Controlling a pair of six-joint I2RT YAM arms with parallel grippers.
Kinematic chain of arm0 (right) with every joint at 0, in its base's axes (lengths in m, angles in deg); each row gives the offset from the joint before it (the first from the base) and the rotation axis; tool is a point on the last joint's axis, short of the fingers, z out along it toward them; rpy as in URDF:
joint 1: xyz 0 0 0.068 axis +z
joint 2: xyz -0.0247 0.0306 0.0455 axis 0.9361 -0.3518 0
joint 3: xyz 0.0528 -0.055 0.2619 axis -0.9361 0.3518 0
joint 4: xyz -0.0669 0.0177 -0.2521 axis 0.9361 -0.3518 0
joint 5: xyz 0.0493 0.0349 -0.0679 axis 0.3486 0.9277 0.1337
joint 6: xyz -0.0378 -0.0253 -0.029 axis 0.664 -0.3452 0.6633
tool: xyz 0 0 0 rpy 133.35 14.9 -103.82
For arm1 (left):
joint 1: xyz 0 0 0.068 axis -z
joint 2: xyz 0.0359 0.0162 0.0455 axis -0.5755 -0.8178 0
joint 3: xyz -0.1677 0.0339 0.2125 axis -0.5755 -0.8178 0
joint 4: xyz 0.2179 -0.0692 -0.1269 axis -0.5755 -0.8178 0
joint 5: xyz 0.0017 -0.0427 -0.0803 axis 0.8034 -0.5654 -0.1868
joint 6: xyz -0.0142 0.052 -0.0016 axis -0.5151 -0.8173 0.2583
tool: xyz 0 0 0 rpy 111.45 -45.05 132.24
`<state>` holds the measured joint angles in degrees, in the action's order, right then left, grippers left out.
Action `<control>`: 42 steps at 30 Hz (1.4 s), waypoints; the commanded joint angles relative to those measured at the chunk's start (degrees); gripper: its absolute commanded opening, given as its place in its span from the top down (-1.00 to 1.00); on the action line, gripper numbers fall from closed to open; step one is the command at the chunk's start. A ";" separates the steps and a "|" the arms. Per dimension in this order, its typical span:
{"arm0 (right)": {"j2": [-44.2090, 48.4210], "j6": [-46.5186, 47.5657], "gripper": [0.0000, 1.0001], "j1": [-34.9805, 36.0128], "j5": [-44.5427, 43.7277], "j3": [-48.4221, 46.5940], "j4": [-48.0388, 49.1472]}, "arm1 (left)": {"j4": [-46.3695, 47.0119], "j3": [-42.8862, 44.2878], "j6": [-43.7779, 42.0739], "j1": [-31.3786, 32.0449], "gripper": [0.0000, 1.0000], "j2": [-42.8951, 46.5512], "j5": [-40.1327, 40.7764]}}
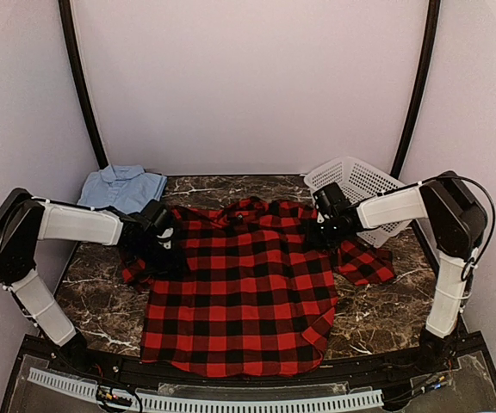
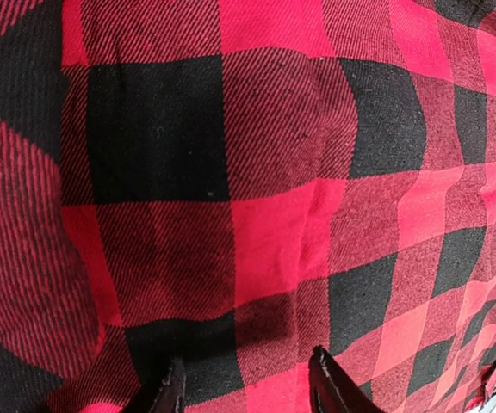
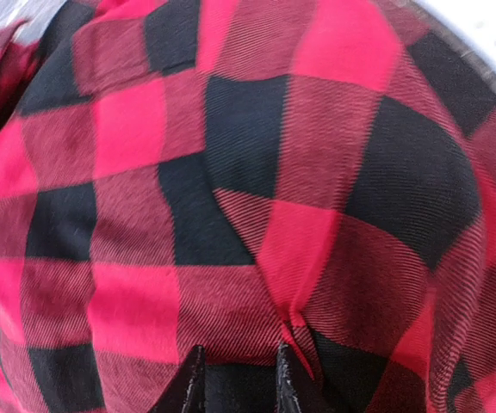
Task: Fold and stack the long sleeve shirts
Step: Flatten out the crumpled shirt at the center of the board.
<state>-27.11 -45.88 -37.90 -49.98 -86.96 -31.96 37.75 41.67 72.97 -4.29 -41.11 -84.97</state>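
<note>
The red-and-black buffalo-check flannel shirt (image 1: 244, 292) lies spread in the middle of the dark marble worktop (image 1: 386, 314), with the collar toward the top of the frame and the hem toward the bottom. The left end effector (image 1: 155, 234) is on its shoulder at middle left. In the wrist view its fingers (image 2: 172, 391) stand apart with flat cloth between them, so it is open and holds nothing. The right end effector (image 1: 325, 225) is at the opposite shoulder, middle right. Its fingers (image 3: 194, 383) are closer together and a small pucker runs toward them, but I cannot tell if they really pinch the cloth.

The step seems to be taking both shoulders for the first fold. To do it well, each side should take a firm pinch near the seam, at the same height, and lift evenly so the checks stay straight. The crumpled sleeve (image 1: 367, 262) at right probably needs to be brought in.

The flannel looks thick and soft, with a visible diagonal weave, and it creases easily. A plain light blue cloth shirt (image 1: 123, 188) lies folded at upper left. A white plastic mesh basket (image 1: 360, 182) stands at upper right.
</note>
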 commanded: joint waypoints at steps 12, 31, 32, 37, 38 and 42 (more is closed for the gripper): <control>-1.81 3.80 0.43 -5.86 -8.89 -0.20 -9.48 | -3.59 -4.48 0.01 -0.36 0.03 3.29 -1.83; 9.41 7.71 0.09 2.76 -6.78 -5.59 -9.80 | -2.73 10.34 0.50 2.53 0.01 0.86 -2.62; 9.44 7.93 0.09 2.89 -6.14 -5.54 -9.50 | -1.93 11.63 0.51 2.80 0.00 -0.75 -2.62; 10.06 9.22 0.09 3.79 -3.22 -3.57 -6.19 | -0.24 17.73 0.41 3.97 0.02 -7.79 -2.43; 10.08 9.26 0.09 3.90 -3.15 -3.32 -5.86 | 0.12 19.61 0.25 4.05 0.02 -9.81 -2.28; 10.12 9.13 0.09 4.29 -0.34 -0.95 -2.85 | 1.83 25.18 0.23 4.40 0.04 -16.37 -3.23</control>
<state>-18.39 -37.49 -34.49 -53.70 -90.24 -39.19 37.47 61.58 73.23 -0.22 -53.17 -87.70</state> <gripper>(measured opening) 0.458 0.484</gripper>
